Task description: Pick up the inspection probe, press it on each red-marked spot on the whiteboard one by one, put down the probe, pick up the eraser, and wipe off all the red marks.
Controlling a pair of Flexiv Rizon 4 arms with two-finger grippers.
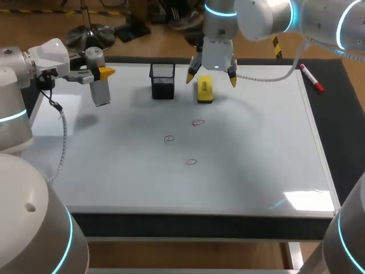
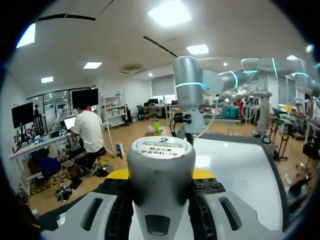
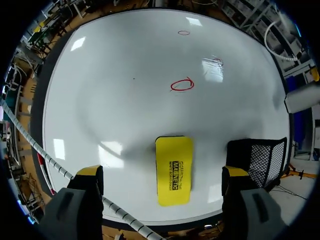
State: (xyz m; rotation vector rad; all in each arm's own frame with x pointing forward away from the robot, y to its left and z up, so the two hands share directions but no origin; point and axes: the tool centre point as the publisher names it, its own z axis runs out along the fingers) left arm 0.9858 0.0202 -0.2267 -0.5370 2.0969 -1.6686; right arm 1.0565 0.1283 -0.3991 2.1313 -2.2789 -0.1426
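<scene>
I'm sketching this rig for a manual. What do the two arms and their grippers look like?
The left arm and right arm are rounded silver-white links with glowing cyan rings at the joints. The left gripper and right gripper are grey, with two yellow-tipped fingers each. A white coiled cable trails from each wrist.

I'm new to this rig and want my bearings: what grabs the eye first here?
The yellow eraser lies at the far edge of the whiteboard, directly under the open right end effector, beside a black mesh holder. The left end effector holds the grey probe above the far left corner, and three red marks sit mid-board.
</scene>
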